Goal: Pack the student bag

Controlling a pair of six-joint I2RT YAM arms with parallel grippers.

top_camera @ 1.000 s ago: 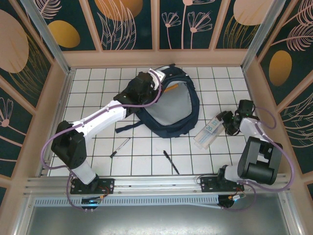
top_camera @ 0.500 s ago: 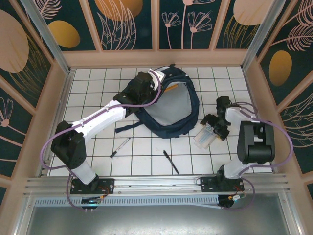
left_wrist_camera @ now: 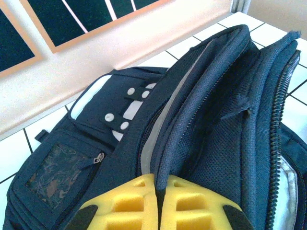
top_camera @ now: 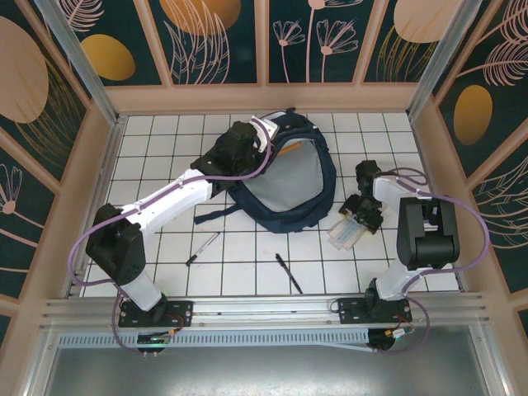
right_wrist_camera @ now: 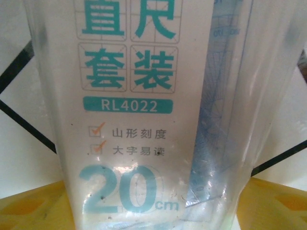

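Fingers (right_wrist_camera: 29, 211) of the right gripper (top_camera: 364, 212) have moved in and now sit on both sides of the ruler pack (top_camera: 343, 233); I cannot tell if they squeeze yet. The left gripper (top_camera: 256, 139) pinches the rim of the student bag (top_camera: 289, 177) near the back wall, holding it open.

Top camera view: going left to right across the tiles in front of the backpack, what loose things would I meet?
Grey pen → black pen → clear ruler packet
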